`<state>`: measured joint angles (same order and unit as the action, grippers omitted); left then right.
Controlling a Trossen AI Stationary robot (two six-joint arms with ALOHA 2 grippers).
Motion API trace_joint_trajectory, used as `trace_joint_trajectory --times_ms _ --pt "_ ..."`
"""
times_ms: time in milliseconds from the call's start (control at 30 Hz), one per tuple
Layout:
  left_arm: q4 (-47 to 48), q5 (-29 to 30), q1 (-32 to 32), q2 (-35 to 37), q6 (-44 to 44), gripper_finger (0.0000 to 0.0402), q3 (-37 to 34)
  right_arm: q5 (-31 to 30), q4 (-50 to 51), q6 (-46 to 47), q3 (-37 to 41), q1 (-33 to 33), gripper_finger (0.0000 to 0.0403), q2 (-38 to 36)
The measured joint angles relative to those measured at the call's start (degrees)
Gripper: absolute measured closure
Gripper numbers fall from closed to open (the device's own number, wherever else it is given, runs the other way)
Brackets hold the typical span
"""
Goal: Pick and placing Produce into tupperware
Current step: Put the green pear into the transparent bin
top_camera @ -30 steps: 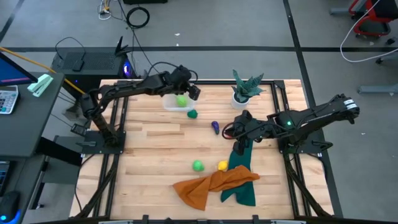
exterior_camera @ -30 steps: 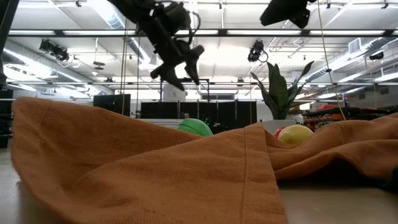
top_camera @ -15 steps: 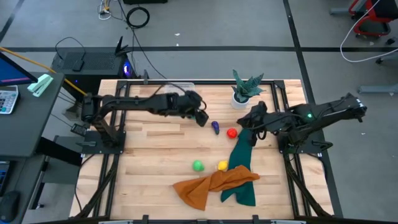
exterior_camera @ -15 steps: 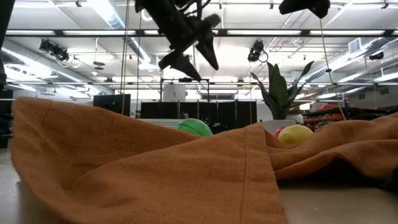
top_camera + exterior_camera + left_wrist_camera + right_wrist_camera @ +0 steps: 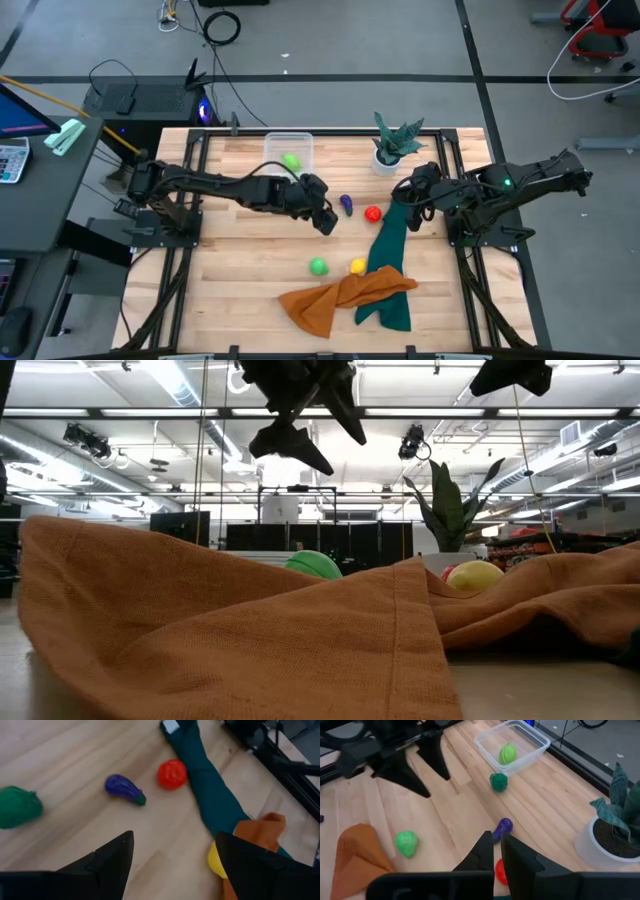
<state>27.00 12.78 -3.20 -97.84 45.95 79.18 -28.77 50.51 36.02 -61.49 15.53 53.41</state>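
The left arm stretches low across the wooden table (image 5: 240, 240), its left gripper (image 5: 325, 218) spread open and empty above bare boards near the purple eggplant (image 5: 346, 205) and red tomato (image 5: 373, 213). The right gripper (image 5: 408, 192) is closed and empty above the upper end of a dark teal cloth (image 5: 388, 260), by the potted plant (image 5: 392, 145). One light green piece (image 5: 291, 161) lies in the clear tupperware (image 5: 272, 146). Another green piece (image 5: 318, 266) and a yellow piece (image 5: 357, 266) lie beside the orange cloth (image 5: 335, 298). Ceiling lights show beyond.
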Motion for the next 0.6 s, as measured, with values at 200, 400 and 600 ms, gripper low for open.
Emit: trace_joint_trajectory --times_ms 200,400,600 --pt "1.60 0.05 -2.52 0.00 0.16 0.0111 0.00 0.00 0.10 1.85 0.00 0.00 0.0398 0.00" --pt "3.73 1.00 -5.50 0.00 -1.03 0.0111 0.00 0.04 0.09 3.27 0.01 0.02 0.0398 0.00" --pt "5.55 1.65 -9.42 0.00 -1.27 0.0111 0.00 0.11 0.09 1.58 0.02 0.02 0.0398 0.00"
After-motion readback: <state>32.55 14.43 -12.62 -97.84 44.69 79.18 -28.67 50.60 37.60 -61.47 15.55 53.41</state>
